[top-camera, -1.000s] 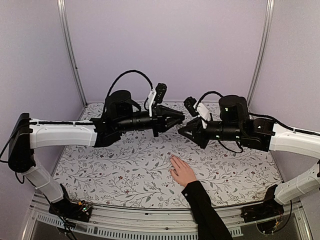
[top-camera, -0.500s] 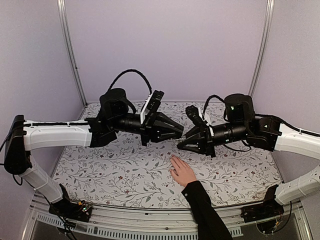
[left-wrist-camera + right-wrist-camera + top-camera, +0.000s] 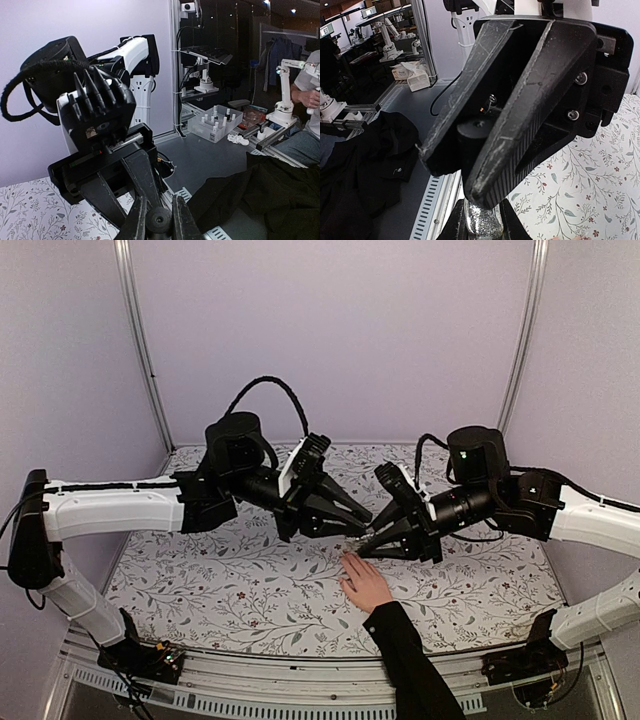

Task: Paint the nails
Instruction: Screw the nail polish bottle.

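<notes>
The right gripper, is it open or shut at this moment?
Shut. In the wrist view the right gripper has its fingers pressed on both sides of a small glittery bottle.

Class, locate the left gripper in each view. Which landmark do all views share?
Top external: left gripper at centre, tips just above the hand in the picture.
Left wrist: left gripper bottom centre, shut on a round black cap.
Right wrist: left gripper is the large black wedge filling the middle.
Shared landmark: the floral tablecloth.

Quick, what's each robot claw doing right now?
Left gripper: closed on a black cap.
Right gripper: closed on a glittery bottle.
</notes>
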Robot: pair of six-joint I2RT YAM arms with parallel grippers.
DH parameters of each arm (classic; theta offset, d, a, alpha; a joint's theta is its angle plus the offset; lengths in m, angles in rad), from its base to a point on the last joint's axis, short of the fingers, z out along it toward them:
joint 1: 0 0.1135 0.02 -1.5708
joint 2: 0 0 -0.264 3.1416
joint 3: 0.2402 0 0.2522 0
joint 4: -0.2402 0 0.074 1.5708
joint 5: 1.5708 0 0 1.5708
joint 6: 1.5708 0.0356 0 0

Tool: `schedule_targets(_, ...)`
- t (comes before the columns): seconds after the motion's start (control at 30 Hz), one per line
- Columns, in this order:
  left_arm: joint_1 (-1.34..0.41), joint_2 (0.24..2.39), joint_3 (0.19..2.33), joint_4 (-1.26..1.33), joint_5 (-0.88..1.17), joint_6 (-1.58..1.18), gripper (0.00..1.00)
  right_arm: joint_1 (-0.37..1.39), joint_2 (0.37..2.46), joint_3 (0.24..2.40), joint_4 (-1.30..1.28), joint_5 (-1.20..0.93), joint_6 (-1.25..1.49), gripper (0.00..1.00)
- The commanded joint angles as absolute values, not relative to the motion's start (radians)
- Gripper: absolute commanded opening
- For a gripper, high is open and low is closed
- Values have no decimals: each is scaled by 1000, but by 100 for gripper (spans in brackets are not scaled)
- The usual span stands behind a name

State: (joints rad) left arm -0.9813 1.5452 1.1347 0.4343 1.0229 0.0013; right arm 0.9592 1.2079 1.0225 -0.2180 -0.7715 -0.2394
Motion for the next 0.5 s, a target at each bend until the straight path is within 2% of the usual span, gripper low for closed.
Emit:
schedule_targets(0.0,-986,1590,1132,241,1030,77,0,975,1195,1104,-83,-901,-274,0)
schedule_targets(0.2,-982,1568,1140,213,999,101,3,974,1206,1099,-83,-876,-275,0)
schedule_targets(0.33,-969,1550,1134,229,965,78,11,974,1206,1095,-82,-859,-276,0)
schedule_targets(0.47,-936,1509,1106,282,907,12,26,970,1208,1091,-78,-836,-272,0)
